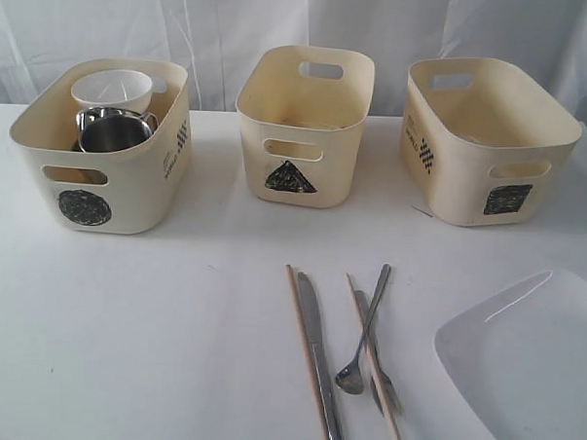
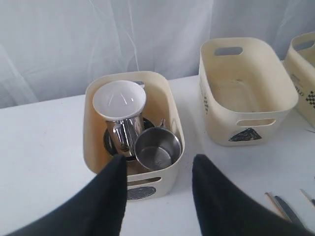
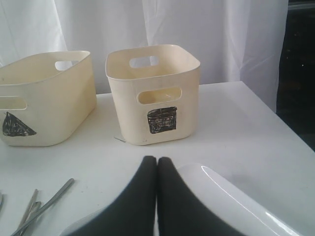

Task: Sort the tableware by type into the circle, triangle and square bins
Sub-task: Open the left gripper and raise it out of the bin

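Note:
The circle bin (image 1: 100, 187) stands at the back left and holds a white bowl (image 1: 111, 87) and a steel mug (image 1: 112, 129). In the left wrist view the white bowl (image 2: 119, 100) rests on one mug (image 2: 123, 135), with a second mug (image 2: 157, 150) beside it. My left gripper (image 2: 158, 160) is part open and empty, high above the table and short of the bin. The triangle bin (image 1: 302, 133) and square bin (image 1: 487, 150) look empty. Knife (image 1: 318, 362), spoon (image 1: 364, 330), fork (image 1: 377, 358) and chopsticks (image 1: 303, 347) lie on the table. My right gripper (image 3: 157, 160) is shut over the white plate (image 3: 231, 196).
The white plate (image 1: 531, 367) fills the front right corner of the table, and a white curtain hangs behind the bins. Bare tabletop (image 1: 122, 349) lies in front of the circle bin. Neither arm shows in the exterior view.

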`<control>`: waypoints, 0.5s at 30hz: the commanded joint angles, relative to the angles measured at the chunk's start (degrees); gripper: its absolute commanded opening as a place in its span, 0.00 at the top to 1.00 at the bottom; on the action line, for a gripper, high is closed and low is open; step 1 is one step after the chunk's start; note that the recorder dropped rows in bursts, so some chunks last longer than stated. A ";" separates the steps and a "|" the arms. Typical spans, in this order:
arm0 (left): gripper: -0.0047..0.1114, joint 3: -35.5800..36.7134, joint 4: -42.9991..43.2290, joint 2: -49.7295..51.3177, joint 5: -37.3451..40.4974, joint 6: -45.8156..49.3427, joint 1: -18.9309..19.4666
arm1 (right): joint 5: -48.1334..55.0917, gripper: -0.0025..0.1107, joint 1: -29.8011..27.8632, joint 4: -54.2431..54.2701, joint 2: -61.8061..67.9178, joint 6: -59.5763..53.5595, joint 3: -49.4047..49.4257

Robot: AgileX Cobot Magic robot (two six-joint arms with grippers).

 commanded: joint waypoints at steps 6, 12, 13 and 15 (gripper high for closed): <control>0.56 12.07 -0.20 -21.93 2.13 0.43 0.12 | -0.43 0.98 0.05 0.15 -0.29 -0.03 0.32; 0.55 17.05 -0.43 -31.35 6.93 0.00 0.12 | -0.43 0.98 0.05 0.15 -0.29 -0.03 0.32; 0.55 17.73 -0.43 -32.51 7.55 0.00 0.12 | -0.43 0.98 0.05 0.15 -0.29 -0.03 0.32; 0.55 18.97 -0.43 -35.18 8.94 0.00 0.12 | -0.43 0.98 0.05 0.15 -0.29 -0.03 0.32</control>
